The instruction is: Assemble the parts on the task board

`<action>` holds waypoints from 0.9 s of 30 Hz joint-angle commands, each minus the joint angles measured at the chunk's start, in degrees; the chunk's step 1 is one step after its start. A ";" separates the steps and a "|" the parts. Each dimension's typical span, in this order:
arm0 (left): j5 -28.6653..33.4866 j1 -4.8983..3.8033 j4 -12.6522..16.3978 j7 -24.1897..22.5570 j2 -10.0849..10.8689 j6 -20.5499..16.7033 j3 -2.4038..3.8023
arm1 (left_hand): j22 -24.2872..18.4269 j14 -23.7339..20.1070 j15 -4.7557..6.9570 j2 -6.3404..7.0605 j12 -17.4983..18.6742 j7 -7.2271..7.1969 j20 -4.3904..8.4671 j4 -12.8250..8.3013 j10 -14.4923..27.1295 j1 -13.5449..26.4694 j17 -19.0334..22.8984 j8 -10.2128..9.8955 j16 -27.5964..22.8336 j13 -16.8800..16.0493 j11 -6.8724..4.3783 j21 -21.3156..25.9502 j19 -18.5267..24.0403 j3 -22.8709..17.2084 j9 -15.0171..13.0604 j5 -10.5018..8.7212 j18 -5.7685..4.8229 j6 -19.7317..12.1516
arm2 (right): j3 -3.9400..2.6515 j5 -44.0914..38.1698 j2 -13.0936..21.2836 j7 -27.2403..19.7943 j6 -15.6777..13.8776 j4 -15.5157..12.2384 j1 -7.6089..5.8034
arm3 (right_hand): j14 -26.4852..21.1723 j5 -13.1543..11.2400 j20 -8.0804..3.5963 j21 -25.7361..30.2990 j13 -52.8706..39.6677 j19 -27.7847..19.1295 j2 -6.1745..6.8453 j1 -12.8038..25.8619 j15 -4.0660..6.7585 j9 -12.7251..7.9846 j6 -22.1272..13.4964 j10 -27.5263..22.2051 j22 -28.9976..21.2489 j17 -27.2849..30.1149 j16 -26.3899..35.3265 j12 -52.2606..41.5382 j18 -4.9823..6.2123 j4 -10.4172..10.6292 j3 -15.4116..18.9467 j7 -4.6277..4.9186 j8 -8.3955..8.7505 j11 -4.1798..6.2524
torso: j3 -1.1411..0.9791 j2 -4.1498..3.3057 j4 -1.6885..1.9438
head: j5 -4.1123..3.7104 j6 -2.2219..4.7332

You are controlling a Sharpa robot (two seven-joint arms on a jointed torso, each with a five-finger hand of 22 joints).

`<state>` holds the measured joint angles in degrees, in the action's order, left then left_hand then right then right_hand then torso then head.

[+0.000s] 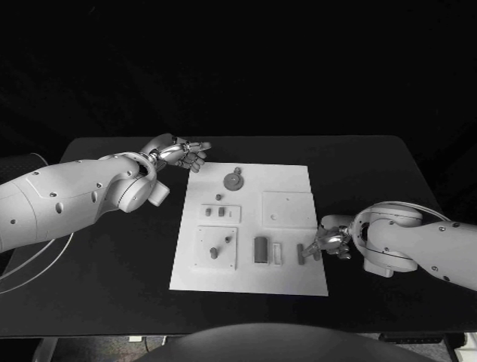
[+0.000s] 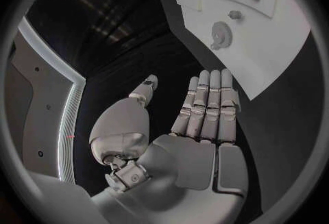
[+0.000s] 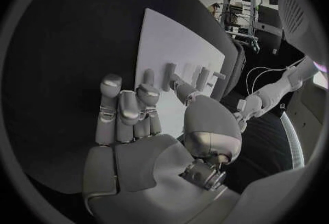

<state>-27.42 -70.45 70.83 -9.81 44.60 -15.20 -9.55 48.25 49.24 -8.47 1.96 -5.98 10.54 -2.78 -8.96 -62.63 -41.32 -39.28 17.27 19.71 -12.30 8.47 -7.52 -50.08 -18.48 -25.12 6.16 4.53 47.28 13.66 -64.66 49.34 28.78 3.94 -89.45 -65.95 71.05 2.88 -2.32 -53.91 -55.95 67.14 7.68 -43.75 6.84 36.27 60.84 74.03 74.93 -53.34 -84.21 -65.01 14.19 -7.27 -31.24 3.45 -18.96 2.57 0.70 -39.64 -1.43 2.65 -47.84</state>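
At frame centre in the head view sits the board (image 1: 287, 264), white, on the black table (image 1: 380, 166). My left hand (image 1: 181, 154) hovers off the board's upper-left corner, fingers (image 2: 209, 98) straight and together, thumb apart, holding nothing. My right hand (image 1: 331, 243) is at the board's right edge, lower half, fingers (image 3: 126, 106) curled toward a small upright part (image 1: 304, 253); can't tell if I'm actually gripping it or just touching. Other parts on the board: round disc (image 1: 233, 180) near the top, two small blocks (image 1: 222, 213) mid-left, pegs (image 1: 215, 253) on the lower-left plate, a dark bar (image 1: 261, 250) just left of my right hand.
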 commanded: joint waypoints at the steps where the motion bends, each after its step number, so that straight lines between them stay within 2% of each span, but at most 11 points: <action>1: -0.10 -0.04 0.13 -0.45 -0.09 0.62 0.04 | 0.07 0.24 0.23 -0.27 0.06 -0.01 0.24 -0.18 -0.17 0.25 -0.08 -0.03 -0.14 -0.10 -0.28 0.02 -0.26 0.01 -0.09 0.27 0.71 0.00 | 0.06 -2.13 -0.55 0.49 0.15 0.27 0.27 | 0.38 0.06 -0.19 -0.08 -0.07 -0.33 0.11 0.43 -0.18 -0.12 0.44 -0.04 0.40 -0.12 -0.22 0.32 0.81 0.16 -0.12 0.04 0.39 0.31 | -0.02 -0.01 -0.03 | 0.05 -0.06; 11: -0.10 -0.04 0.08 -0.43 -0.16 0.67 0.04 | 0.08 0.22 0.23 -0.29 0.07 -0.01 0.24 -0.18 -0.15 0.27 -0.09 -0.02 -0.16 -0.11 -0.27 0.03 -0.25 0.00 -0.09 0.28 0.70 0.01 | 0.06 -3.80 -2.74 0.86 -1.14 0.91 0.42 | 0.70 0.06 -0.24 -0.19 -0.11 -0.20 -0.48 0.49 -0.24 -0.19 0.98 0.16 0.45 -0.48 -0.35 0.26 0.81 0.12 -0.25 -0.11 0.33 0.45 | 0.01 -0.02 -0.01 | -0.05 -0.06; 19: -0.10 -0.04 0.05 -0.33 -0.09 0.78 0.04 | 0.09 0.22 0.23 -0.31 0.07 -0.02 0.25 -0.21 -0.15 0.27 -0.10 -0.02 -0.17 -0.13 -0.27 0.04 -0.24 -0.02 -0.10 0.28 0.70 0.02 | 0.06 -3.03 -2.29 0.42 -2.15 0.09 0.43 | 0.79 0.06 -0.25 -0.23 -0.13 -0.14 -0.40 0.57 -0.26 -0.22 1.13 0.22 0.46 -0.55 -0.39 0.24 0.81 0.05 -0.20 -0.16 0.32 0.51 | 0.06 0.01 0.00 | 0.09 -0.09; 27: -0.16 -0.04 0.01 -0.21 -0.05 0.82 0.04 | 0.10 0.21 0.23 -0.31 0.08 -0.02 0.25 -0.22 -0.14 0.27 -0.11 -0.01 -0.18 -0.14 -0.27 0.04 -0.24 -0.04 -0.10 0.28 0.69 0.03 | 0.02 -1.59 -2.26 0.10 -3.40 -0.96 0.42 | 0.94 0.07 -0.27 -0.25 -0.14 -0.03 -0.11 0.92 -0.28 -0.29 1.30 0.31 0.44 -0.65 -0.42 0.25 0.81 0.25 -0.17 -0.24 0.37 0.59 | -0.01 0.01 0.03 | 0.26 -0.04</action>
<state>-27.43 -70.45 70.75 -9.75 44.60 -15.12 -9.56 48.25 49.24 -8.47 1.96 -5.98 10.54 -2.78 -8.95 -62.63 -41.32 -39.31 17.27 19.71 -12.34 8.47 -7.52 -50.08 -18.48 -25.12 6.16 4.55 47.28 13.66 -66.79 47.14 29.10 1.40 -90.24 -65.57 71.65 2.88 -2.42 -53.91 -56.01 67.02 7.48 -43.35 6.64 35.89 61.65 74.23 74.92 -53.94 -84.42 -65.01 14.19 -7.27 -31.24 3.12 -18.41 2.77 0.73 -39.64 -1.40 2.88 -47.93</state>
